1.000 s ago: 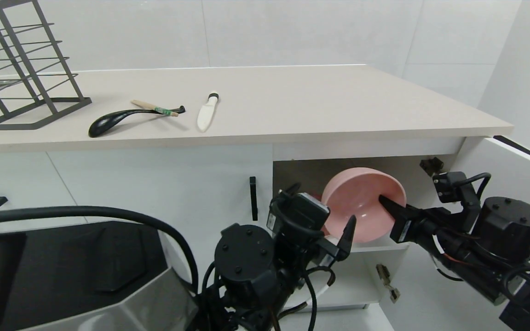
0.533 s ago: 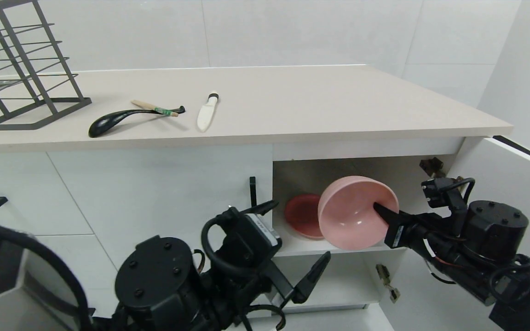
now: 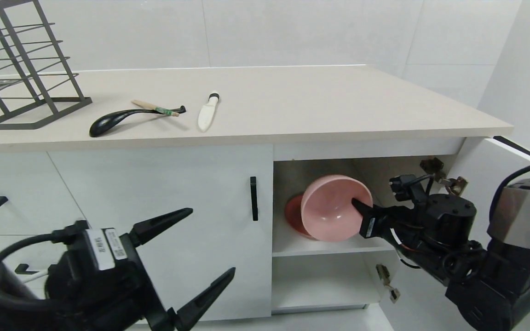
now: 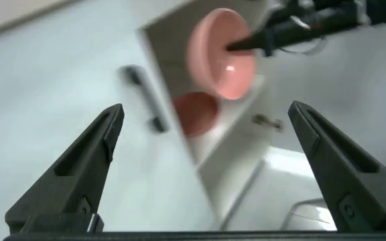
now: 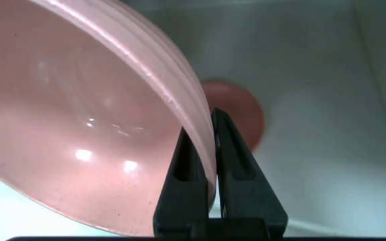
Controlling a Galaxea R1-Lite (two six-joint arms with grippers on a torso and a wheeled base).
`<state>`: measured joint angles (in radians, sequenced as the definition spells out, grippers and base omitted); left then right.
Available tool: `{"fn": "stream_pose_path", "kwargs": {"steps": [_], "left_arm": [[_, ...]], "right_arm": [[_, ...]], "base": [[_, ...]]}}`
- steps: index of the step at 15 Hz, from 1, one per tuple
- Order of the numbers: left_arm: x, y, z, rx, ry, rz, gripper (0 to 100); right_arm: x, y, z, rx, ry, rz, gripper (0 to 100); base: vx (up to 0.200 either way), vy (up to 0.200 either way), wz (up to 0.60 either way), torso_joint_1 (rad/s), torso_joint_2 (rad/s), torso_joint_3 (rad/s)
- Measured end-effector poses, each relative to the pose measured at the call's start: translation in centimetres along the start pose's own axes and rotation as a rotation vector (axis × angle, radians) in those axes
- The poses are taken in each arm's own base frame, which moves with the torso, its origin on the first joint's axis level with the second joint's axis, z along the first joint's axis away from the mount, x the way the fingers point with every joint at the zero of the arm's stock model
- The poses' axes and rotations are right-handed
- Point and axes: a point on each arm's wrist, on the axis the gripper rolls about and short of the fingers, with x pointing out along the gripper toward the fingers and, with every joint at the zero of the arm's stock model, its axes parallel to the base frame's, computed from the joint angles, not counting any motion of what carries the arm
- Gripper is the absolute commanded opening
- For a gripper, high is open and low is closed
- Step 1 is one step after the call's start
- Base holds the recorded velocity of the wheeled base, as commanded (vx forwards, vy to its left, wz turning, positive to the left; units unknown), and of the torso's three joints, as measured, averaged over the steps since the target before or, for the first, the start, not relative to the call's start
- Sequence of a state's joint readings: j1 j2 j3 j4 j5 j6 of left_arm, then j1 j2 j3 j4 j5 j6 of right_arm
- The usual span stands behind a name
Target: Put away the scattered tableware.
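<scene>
**Two pincers, one pink bowl at the open cupboard**

One round pink bowl with a ribbed outer wall (image 3: 331, 207) is held in the mouth of the open cupboard, just above its white upper shelf (image 3: 329, 246). It is tilted on edge so its hollow faces outward. The right pincer (image 3: 356, 203) is clamped on the bowl's rim, with one finger inside the bowl and the other outside. Behind the bowl and partly hidden by it, a flat red plate (image 3: 292, 216) rests on the same shelf. I cannot tell whether bowl and plate touch.

The left pincer (image 3: 212, 240) hangs low in front of the closed white cupboard door with the black bar handle (image 3: 253, 197). Its fingers are spread wide and grip nothing.

Up on the pale bench (image 3: 315, 101) lie a black curved spoon (image 3: 108, 120), a wooden stick with a green band (image 3: 154, 108) crossing its handle, and a white knife with a black end (image 3: 207, 115) just beside them. A dark wire rack (image 3: 12, 125) stands at the bench's far left, apart from the cutlery.
</scene>
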<state>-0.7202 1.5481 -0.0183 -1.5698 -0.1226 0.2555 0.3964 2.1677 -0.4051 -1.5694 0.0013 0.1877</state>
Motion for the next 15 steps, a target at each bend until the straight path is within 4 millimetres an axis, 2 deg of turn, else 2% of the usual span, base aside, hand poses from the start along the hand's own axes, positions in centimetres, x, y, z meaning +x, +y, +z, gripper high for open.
{"fn": "stream_pose_path", "kwargs": {"steps": [5,9,12,15], "left_arm": [[-1.8,1.0,1.3,-0.100,-0.062,0.130,100],[-2.8,1.2,1.0,-0.132,0.019,0.217,100],[-4.7,1.1,1.1,-0.172,0.070,0.227,100],[-7.5,0.5,0.8,-0.188,0.154,0.218,100]], "right_arm": [[3.6,0.0,-1.7,-0.003,0.050,0.001,0],[6.8,-0.3,-2.3,0.001,0.120,-0.007,0],[8.8,-1.3,-2.7,0.008,0.148,-0.025,0],[10.0,-3.2,-3.6,0.021,0.168,-0.067,0]], "base": [[0.000,0.000,0.00,0.000,0.00,0.000],[0.000,0.000,0.00,0.000,0.00,0.000],[0.000,0.000,0.00,0.000,0.00,0.000],[0.000,0.000,0.00,0.000,0.00,0.000]]}}
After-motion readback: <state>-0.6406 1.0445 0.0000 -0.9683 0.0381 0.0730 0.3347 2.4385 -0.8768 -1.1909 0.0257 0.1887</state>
